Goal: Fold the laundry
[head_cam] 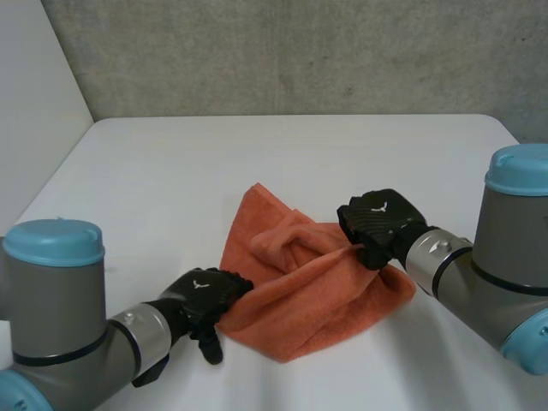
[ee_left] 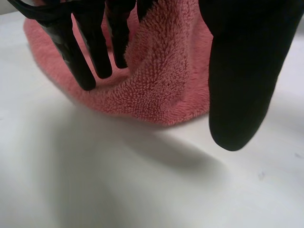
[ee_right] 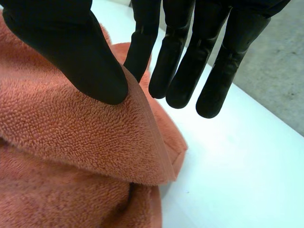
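An orange towel (head_cam: 308, 291) lies crumpled in the middle of the white table (head_cam: 257, 163), with one fold raised. My left hand (head_cam: 201, 295) is at the towel's near left edge. In the left wrist view its fingers (ee_left: 80, 57) hang straight against the towel (ee_left: 161, 71), and the thumb (ee_left: 242, 71) stands apart in front of it, gripping nothing. My right hand (head_cam: 377, 218) is at the towel's right edge. There its thumb (ee_right: 71, 52) presses a hemmed edge of the towel (ee_right: 61, 142) against the nearest finger (ee_right: 142, 42), while the other fingers stay straight.
Bare table surface stretches behind the towel to the far edge, where a grey concrete wall (head_cam: 300, 51) rises. A pale wall (head_cam: 34, 94) borders the table's left side. Both grey arms come in from the near corners.
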Robot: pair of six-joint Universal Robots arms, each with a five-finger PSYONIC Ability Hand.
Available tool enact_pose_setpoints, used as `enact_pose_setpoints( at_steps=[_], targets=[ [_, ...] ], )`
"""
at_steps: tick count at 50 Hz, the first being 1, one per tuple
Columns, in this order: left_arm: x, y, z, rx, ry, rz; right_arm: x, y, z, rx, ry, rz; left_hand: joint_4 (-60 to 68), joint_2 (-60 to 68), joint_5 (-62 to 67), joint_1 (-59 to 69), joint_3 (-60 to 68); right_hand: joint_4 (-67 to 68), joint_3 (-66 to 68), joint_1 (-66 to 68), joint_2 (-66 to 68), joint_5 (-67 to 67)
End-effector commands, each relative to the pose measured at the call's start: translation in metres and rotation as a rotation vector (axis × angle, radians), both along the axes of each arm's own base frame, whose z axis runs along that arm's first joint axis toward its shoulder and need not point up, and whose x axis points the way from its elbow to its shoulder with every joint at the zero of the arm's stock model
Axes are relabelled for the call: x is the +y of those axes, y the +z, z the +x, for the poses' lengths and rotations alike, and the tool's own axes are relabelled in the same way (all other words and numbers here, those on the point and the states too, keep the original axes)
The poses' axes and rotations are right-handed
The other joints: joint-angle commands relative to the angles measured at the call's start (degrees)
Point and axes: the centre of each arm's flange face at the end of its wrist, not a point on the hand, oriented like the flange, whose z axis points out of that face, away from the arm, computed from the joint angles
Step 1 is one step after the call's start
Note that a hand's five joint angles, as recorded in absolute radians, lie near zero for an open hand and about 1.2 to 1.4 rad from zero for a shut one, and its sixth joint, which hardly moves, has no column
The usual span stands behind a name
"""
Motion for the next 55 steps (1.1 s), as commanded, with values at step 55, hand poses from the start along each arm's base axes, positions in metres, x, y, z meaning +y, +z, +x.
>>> enact_pose_setpoints(
  at_steps=[55],
  targets=[
    [-0.012, 0.022, -0.005, 0.052, 0.274, -0.446, -0.010, -0.022, -0.012, -0.130, -0.011, -0.014, 57.4, 57.2, 57.3, 56.9, 57.2, 11.9, 12.3, 23.6, 12.3, 13.9]
  ],
)
